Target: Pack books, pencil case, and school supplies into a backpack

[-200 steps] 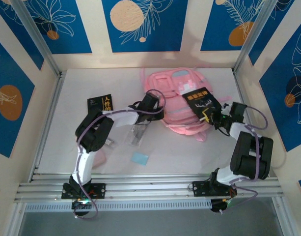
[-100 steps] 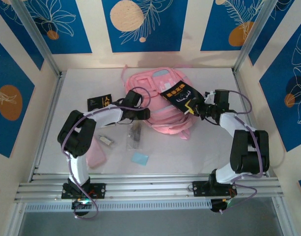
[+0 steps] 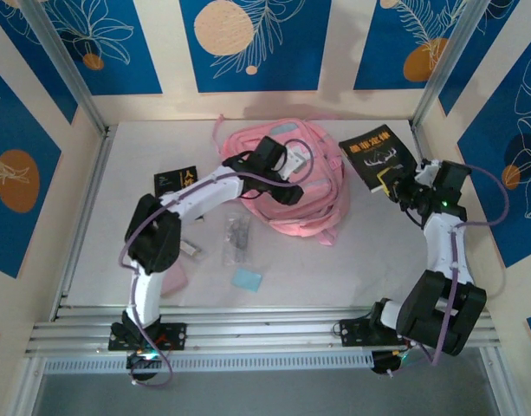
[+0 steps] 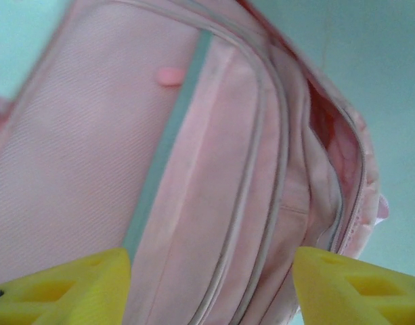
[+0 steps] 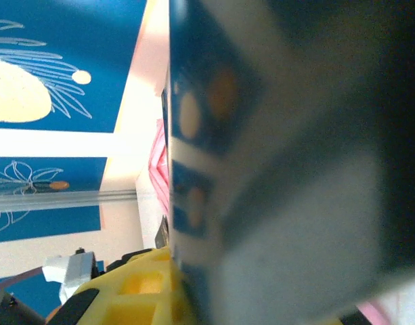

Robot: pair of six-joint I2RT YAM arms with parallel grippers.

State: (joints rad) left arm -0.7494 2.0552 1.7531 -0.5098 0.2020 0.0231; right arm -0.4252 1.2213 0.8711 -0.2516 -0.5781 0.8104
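Observation:
The pink backpack lies at the table's middle back. My left gripper hovers over its top, open; its yellow fingers stand wide apart above the backpack's pocket seams, holding nothing. My right gripper is shut on the near edge of one of the black books, held to the right of the backpack, near the right wall. That book's glossy cover is close before the right wrist camera. The other book lies at the left. The pencil case lies by the left arm.
A clear bag of grey items, a light-blue pad and a small whitish clip lie on the table in front of the backpack. Blue patterned walls and metal posts close in the back and sides.
My left gripper has opened and moved up onto the backpack's top. The right gripper has carried its book off the backpack to the right. The backpack shifted left.

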